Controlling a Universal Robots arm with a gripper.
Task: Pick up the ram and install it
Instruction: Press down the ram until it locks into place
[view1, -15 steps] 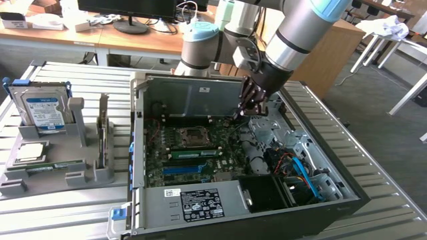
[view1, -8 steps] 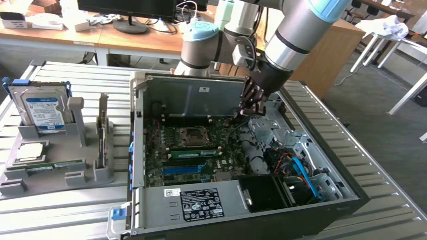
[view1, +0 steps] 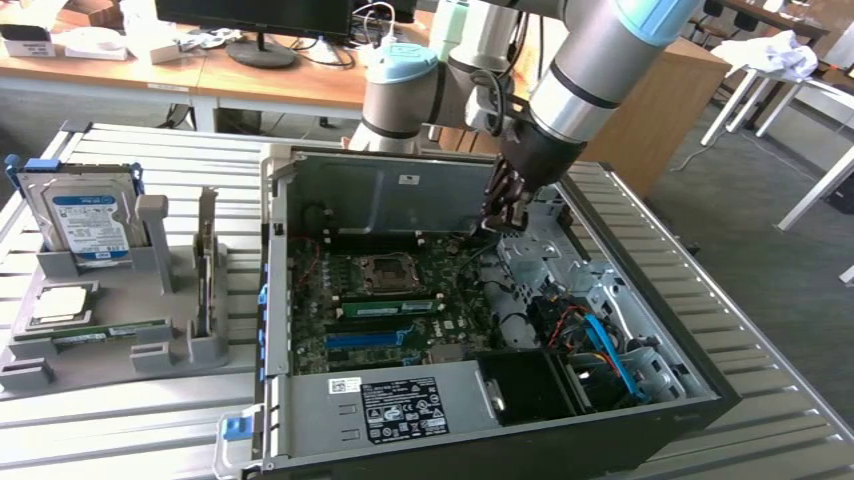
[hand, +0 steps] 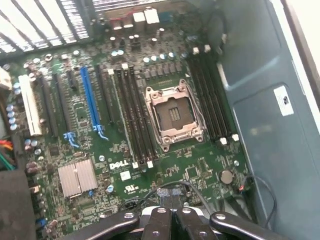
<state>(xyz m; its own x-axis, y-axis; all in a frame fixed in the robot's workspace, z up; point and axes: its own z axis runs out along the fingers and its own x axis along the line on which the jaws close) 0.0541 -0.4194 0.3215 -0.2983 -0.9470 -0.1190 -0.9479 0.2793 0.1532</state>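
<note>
Green and thin, the ram (view1: 114, 331) lies flat in a slot of the grey holder (view1: 200, 352) on the exterior view's left, outside the computer case (view1: 641, 415) and well apart from the gripper (view1: 502, 222), which hangs inside the open case above the motherboard (view1: 387, 310) with its fingers pinched together and nothing between them. Risk, as I judge it, would come from going lower — the closed fingertips, now high over the board, could clip the open processor socket (hand: 175, 114) or snag the black cables (view1: 497, 285) below them. Around the ram stand the hard drive (view1: 87, 222) upright in its cradle and the square silver processor (view1: 60, 303) just behind it — both close enough to be knocked in a careless approach. The case wall (view1: 276, 280) stands between gripper and holder.
</note>
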